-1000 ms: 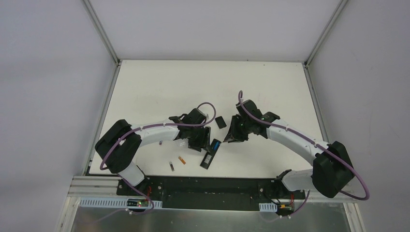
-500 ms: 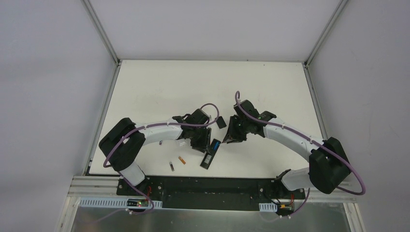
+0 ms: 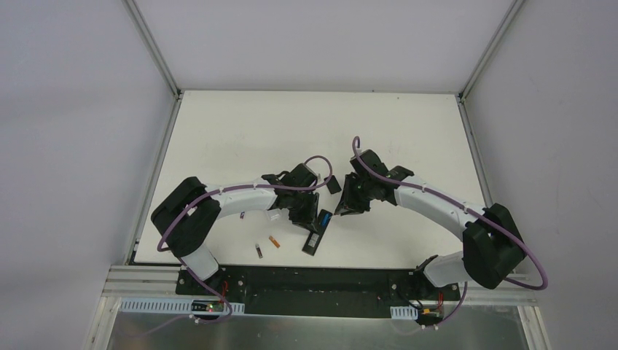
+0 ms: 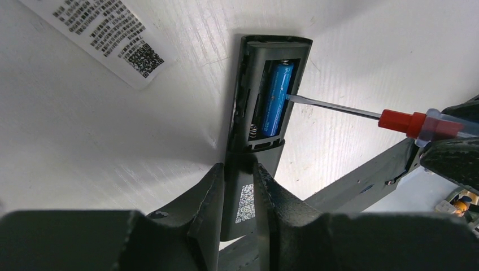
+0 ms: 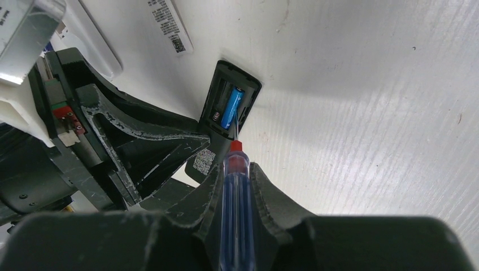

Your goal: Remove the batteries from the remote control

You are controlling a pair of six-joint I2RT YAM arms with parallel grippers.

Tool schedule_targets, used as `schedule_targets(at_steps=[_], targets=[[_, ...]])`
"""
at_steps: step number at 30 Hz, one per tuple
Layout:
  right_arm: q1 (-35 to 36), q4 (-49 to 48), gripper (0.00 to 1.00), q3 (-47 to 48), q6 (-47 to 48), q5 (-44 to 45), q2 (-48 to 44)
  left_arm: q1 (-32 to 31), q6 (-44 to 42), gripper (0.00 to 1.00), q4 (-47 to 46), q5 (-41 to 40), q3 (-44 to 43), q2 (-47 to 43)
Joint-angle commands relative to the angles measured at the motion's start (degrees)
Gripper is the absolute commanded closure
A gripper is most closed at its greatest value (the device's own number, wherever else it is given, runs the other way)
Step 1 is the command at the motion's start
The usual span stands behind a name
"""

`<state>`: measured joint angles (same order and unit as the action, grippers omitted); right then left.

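- Left of the remote control (image 4: pixel 274 48), a dark battery (image 3: pixel 257 251) and an orange battery (image 3: pixel 275 241) lie loose on the worktop (image 3: pixel 240 131).
- Your left end effector (image 4: pixel 237 168) is over the remote control's lower body, its fingers slightly open.
- The blue battery (image 4: pixel 277 99) sits in the remote control's open bay. It is probably the last cell to remove.
- From the remote control's right, the screwdriver (image 4: pixel 333 106) tip touches that cell. Your right end effector (image 5: pixel 235 168) grips the handle.
- Next, lever the cell up and out gently.

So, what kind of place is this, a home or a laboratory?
Probably a robot laboratory test cell: a white table boxed in by plain grey panels on aluminium rails, with a left arm and a right arm bolted at its near edge.
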<state>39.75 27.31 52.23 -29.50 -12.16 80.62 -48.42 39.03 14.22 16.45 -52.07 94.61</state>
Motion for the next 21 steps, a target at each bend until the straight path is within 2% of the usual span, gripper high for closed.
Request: schedule_targets(at_steps=[1,13,21], targets=[[0.8,0.4,1.0,0.7,-0.8,1.3,1.6,-1.1,-0.5,0.77,2.4,-2.3,-0.1,2.2],[0.9,-2.2,1.0,-0.3,-2.6,-0.8,1.6,-1.2,-0.8,0.87,2.4,-2.3,-0.3,1.9],[0.9,-1.3,1.0,0.2,-2.6,-0.7,2.1,-1.3,-2.6,0.88,2.4,-1.8,-0.5,1.0]])
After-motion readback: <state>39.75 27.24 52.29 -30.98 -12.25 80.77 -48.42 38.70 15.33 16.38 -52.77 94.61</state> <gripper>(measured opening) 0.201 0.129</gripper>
